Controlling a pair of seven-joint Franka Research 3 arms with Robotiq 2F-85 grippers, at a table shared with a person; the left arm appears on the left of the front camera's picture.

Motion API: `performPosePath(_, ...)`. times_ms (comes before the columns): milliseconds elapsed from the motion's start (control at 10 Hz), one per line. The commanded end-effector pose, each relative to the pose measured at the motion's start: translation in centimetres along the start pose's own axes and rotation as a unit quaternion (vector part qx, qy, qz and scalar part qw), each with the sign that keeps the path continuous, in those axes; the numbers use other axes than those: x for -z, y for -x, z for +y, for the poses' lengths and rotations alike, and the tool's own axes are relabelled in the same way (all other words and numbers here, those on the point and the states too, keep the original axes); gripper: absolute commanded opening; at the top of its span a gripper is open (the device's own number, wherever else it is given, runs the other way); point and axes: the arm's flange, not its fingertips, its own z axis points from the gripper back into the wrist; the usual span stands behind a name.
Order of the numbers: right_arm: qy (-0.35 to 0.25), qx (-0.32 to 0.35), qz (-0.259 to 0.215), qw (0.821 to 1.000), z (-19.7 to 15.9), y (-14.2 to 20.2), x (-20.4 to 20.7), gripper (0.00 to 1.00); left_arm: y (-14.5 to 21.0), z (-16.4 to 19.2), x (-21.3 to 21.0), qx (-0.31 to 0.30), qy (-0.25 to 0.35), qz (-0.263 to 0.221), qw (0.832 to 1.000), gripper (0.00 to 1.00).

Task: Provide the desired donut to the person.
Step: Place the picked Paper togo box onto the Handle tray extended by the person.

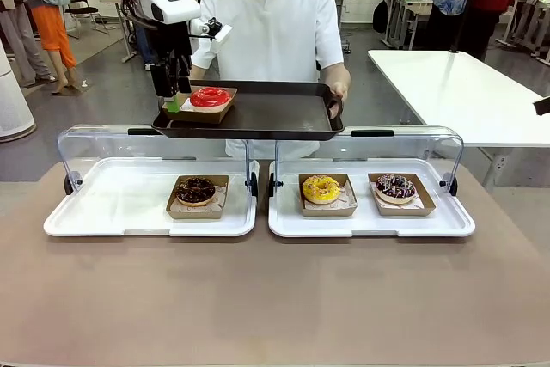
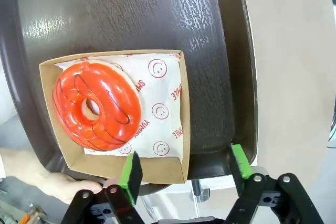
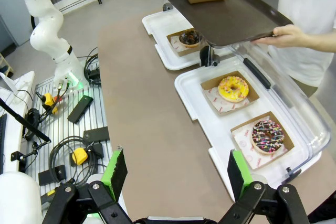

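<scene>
The red-glazed donut (image 1: 210, 96) sits in its cardboard box (image 1: 199, 114) on the dark tray (image 1: 275, 116) that the person (image 1: 275, 23) holds at the table's (image 1: 275, 298) far side — the left gripper (image 1: 176, 100) at the box's edge, fingers spread and empty — while the right gripper (image 3: 178, 174) hangs over the table, fingers spread wide.

Person (image 1: 275, 32) holds dark tray (image 1: 284, 118); boxed red donut (image 1: 210, 97) on it; left pincer (image 1: 173, 100) just beside.
</scene>
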Motion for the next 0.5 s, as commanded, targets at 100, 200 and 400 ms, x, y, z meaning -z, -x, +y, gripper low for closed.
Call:
performPosePath(100,-0.002,0.003,-0.001,1.000,-0.03,-0.01,0.05,1.00,0.04,-0.06,-0.46,-0.002,0.000,-0.003,1.000,1.00)
performPosePath(200,-0.002,0.003,-0.001,1.000,-0.03,-0.01,0.05,1.00,0.09,-0.16,-0.43,-0.001,0.001,-0.002,1.000,1.00)
performPosePath(400,-0.002,0.003,-0.001,1.000,-0.03,-0.01,0.05,1.00,0.15,-0.28,-0.51,0.004,0.001,-0.002,1.000,1.00)
